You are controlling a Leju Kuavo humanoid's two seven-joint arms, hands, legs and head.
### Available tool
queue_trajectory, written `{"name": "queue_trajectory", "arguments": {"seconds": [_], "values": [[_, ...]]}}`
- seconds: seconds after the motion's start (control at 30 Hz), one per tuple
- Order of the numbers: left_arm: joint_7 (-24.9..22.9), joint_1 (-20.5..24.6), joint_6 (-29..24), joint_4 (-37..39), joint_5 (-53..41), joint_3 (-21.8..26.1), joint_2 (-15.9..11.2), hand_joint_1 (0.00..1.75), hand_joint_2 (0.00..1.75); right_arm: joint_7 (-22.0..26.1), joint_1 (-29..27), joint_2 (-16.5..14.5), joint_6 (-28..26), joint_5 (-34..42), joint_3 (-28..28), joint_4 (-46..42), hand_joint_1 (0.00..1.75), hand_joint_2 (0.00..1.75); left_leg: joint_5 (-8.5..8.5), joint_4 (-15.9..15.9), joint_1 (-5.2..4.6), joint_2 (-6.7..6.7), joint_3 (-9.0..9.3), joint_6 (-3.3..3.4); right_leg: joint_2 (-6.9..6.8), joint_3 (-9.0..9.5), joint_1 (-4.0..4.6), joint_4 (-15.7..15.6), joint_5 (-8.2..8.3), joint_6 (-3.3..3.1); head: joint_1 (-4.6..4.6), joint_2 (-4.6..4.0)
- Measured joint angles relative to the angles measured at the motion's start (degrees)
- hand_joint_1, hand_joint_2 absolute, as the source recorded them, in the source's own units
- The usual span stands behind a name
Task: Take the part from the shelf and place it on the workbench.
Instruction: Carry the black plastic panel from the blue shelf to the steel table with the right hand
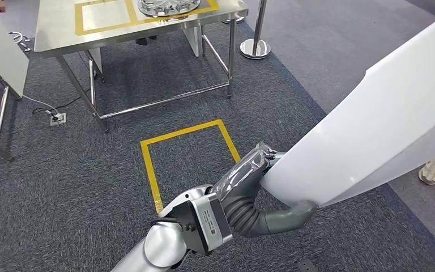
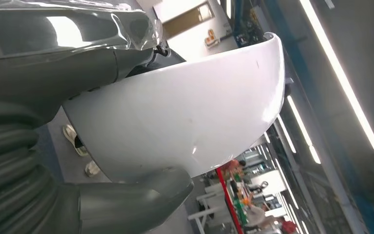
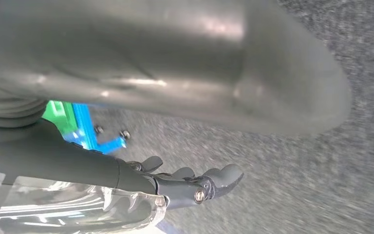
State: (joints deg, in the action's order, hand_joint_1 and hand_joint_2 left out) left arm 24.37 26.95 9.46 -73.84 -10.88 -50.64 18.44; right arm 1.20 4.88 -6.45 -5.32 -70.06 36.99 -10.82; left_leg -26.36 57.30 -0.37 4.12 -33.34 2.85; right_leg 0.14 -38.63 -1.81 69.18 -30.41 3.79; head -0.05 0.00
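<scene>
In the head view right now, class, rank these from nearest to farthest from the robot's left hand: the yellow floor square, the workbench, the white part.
1. white part: gripped by left hand.
2. yellow floor square: carpet just ahead.
3. workbench: beyond, upper left.

Left hand clamped on the white part, right hand loose over the floor

In the head view the silver left arm (image 1: 158, 243) rises from about 6 o'clock and reaches toward 2 o'clock, its ribbed grey wrist cover just behind the left hand (image 1: 260, 187). That hand grips the lower end of the white part (image 1: 385, 124): the thick grey thumb (image 2: 141, 200) presses one face while the darker fingers (image 2: 78, 73) wrap the opposite side. In the right wrist view the right hand (image 3: 185, 183) holds nothing, its dark fingers (image 3: 219, 178) stretched out with a slight curl and set a little apart.
</scene>
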Motion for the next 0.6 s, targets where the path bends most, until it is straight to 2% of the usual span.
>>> {"name": "queue_trajectory", "arguments": {"seconds": [0.03, 0.07, 0.1, 0.13, 0.2, 0.23, 0.27, 0.33, 0.37, 0.4, 0.43, 0.47, 0.5, 0.53, 0.6], "values": [[-0.11, 0.00, 0.02, -0.02, -0.01, -0.01, 0.00, 1.75, 1.75, -0.01, 0.02, -0.03, -0.02, -0.06, -0.03, 0.01, 0.00, 0.00, -0.29, 0.35, 0.12, 0.78, -0.02, -0.37, 1.12, 1.75, -0.26, -4.07, 1.86, 0.20, 0.10, 0.00], [-0.26, -0.01, 0.06, -0.08, -0.02, -0.02, 0.00, 1.75, 1.75, -0.03, 0.04, -0.08, -0.05, -0.09, -0.07, 0.01, 0.00, 0.00, -0.60, 0.81, 0.21, 1.53, -0.23, -0.77, 2.18, 3.25, -0.46, -7.37, 3.07, 0.18, 0.28, 0.00], [-0.42, -0.01, 0.11, -0.14, -0.03, -0.02, -0.01, 1.75, 1.75, -0.07, 0.06, -0.15, -0.08, -0.11, -0.14, 0.02, 0.00, 0.00, -0.83, 1.17, 0.25, 2.13, -0.50, -1.14, 3.03, 4.18, -0.56, -9.41, 3.53, 0.04, 0.42, 0.00], [-0.57, -0.02, 0.17, -0.18, -0.05, -0.02, -0.03, 1.75, 1.75, -0.16, 0.07, -0.22, -0.10, -0.10, -0.20, 0.02, 0.00, 0.00, -0.91, 1.33, 0.26, 2.65, -0.78, -1.45, 3.45, 4.49, -0.51, -9.96, 3.26, -0.30, 0.46, 0.00], [-0.82, -0.04, 0.38, -0.30, -0.09, -0.04, -0.11, 1.75, 1.75, -0.32, 0.14, -0.43, -0.17, -0.05, -0.31, 0.01, 0.00, 0.00, -0.90, 1.27, 0.41, 3.37, -1.08, -1.86, 2.56, 4.65, -0.42, -10.09, 3.21, -1.22, 0.32, 0.00], [-0.90, -0.05, 0.53, -0.41, -0.09, -0.06, -0.16, 1.75, 1.75, -0.39, 0.17, -0.50, -0.25, -0.03, -0.33, -0.02, 0.00, 0.00, -1.14, 1.56, 0.39, 2.71, -1.26, -2.08, 2.05, 4.82, -0.45, -10.14, 3.17, -1.64, 0.13, 0.00], [-0.94, -0.04, 0.68, -0.52, -0.08, -0.10, -0.19, 1.75, 1.75, -0.42, 0.19, -0.58, -0.33, -0.01, -0.35, -0.04, 0.00, 0.00, -1.81, 2.73, 0.35, 1.30, -1.84, -2.32, 1.50, 5.04, -0.51, -10.21, 3.10, -2.02, -0.19, 0.00], [-1.01, -0.03, 0.94, -0.68, -0.06, -0.20, -0.19, 1.75, 1.75, -0.49, 0.02, -0.62, -0.47, 0.01, -0.36, -0.06, 0.00, 0.00, -4.54, 8.49, 0.34, -2.30, -4.81, -2.82, 0.24, 5.41, -0.43, -10.28, 2.84, -2.57, -0.87, 0.00], [-1.06, -0.02, 1.01, -0.69, -0.05, -0.25, -0.19, 1.75, 1.75, -0.50, -0.13, -0.62, -0.52, 0.03, -0.35, -0.05, 0.00, 0.00, -6.14, 12.46, 0.45, -3.28, -7.02, -2.98, -0.48, 5.50, -0.35, -10.28, 2.71, -2.73, -1.12, 0.00], [-1.11, -0.03, 1.08, -0.69, -0.05, -0.27, -0.19, 1.75, 1.75, -0.51, -0.26, -0.60, -0.56, 0.04, -0.33, -0.05, 0.00, 0.00, -7.20, 15.89, 0.52, -3.65, -9.06, -3.05, -1.24, 5.54, -0.28, -10.27, 2.60, -2.81, -1.21, 0.00], [-1.16, -0.03, 1.11, -0.69, -0.05, -0.27, -0.19, 1.75, 1.75, -0.52, -0.35, -0.58, -0.61, 0.06, -0.32, -0.04, 0.00, 0.00, -7.38, 17.76, 0.55, -3.75, -10.32, -3.03, -1.95, 5.60, -0.23, -10.27, 2.49, -2.83, -1.29, 0.00], [-1.19, -0.03, 1.15, -0.69, -0.05, -0.27, -0.18, 1.75, 1.75, -0.52, -0.39, -0.56, -0.64, 0.07, -0.31, -0.04, 0.00, 0.00, -6.42, 17.39, 0.54, -3.81, -10.39, -2.92, -2.61, 5.73, -0.16, -10.27, 2.36, -2.82, -1.42, 0.00], [-1.20, -0.03, 1.18, -0.70, -0.04, -0.28, -0.17, 1.75, 1.75, -0.52, -0.40, -0.57, -0.66, 0.08, -0.31, -0.04, 0.00, 0.00, -4.54, 14.63, 0.47, -4.07, -9.12, -2.67, -3.23, 5.96, -0.07, -10.28, 2.19, -2.76, -1.55, 0.00], [-1.20, -0.01, 1.20, -0.72, -0.03, -0.29, -0.16, 1.75, 1.75, -0.52, -0.40, -0.60, -0.67, 0.08, -0.31, -0.04, 0.00, 0.00, -2.40, 10.44, 0.27, -4.97, -6.97, -2.21, -3.76, 6.26, 0.02, -10.29, 2.00, -2.68, -1.68, 0.00], [-1.20, 0.03, 1.26, -0.79, -0.01, -0.40, -0.12, 1.75, 1.75, -0.52, -0.47, -0.67, -0.74, 0.07, -0.31, -0.05, 0.00, 0.00, -0.16, 3.35, -0.43, -7.28, -3.17, -1.42, -4.75, 6.70, 0.36, -10.31, 1.60, -2.27, -1.87, 0.00]]}}
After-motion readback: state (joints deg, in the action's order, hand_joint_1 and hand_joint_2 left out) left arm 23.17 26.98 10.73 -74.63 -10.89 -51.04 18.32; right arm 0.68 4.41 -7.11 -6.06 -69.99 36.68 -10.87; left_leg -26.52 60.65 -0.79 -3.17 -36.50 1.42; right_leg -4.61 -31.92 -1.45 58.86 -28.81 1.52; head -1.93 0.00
